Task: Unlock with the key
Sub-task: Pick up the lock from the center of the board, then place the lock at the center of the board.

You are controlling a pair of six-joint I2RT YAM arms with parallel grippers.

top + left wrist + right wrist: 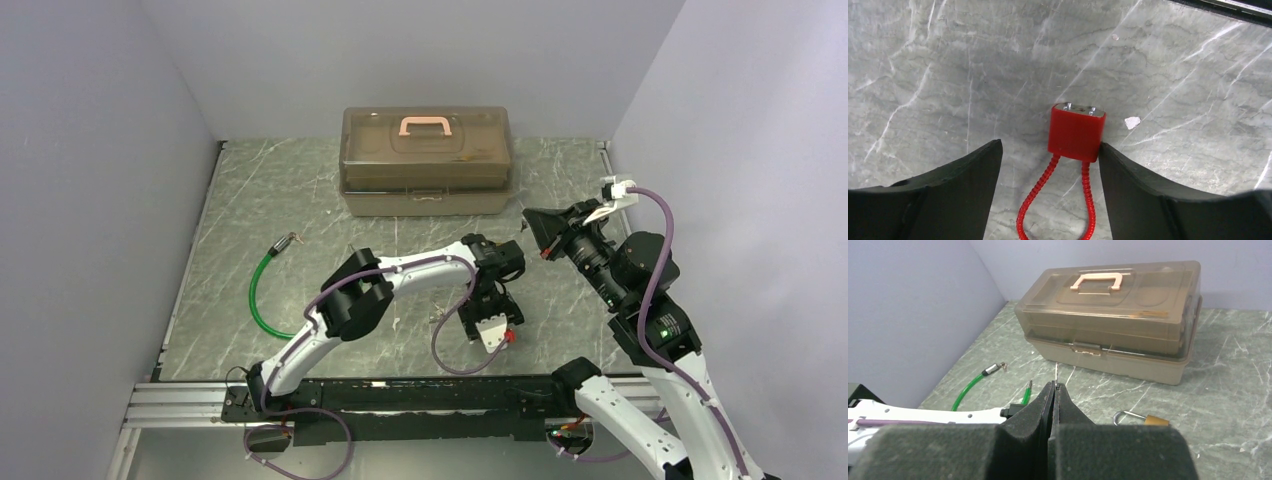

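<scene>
My right gripper (1053, 385) is shut on the key (1056, 374), which shows only as a thin silver sliver, edge-on, poking out past the fingertips. It hangs above the table, in front of the box. The small brass padlock (1143, 418) with its silver shackle lies on the marble well below the right fingers. My left gripper (1050, 150) is open, low over the table. A red square tag (1076, 132) on a red wire loop (1040, 200) lies between its fingers, touching the right finger (1138, 185) and apart from the left one. The top view shows this gripper (492, 338) near the front centre.
A translucent brown toolbox (427, 160) with a pink handle stands shut at the back centre. A green cable (262, 295) with a silver metal tip curves on the left of the table. Grey walls close in both sides, and a metal rail (180, 405) runs along the near edge.
</scene>
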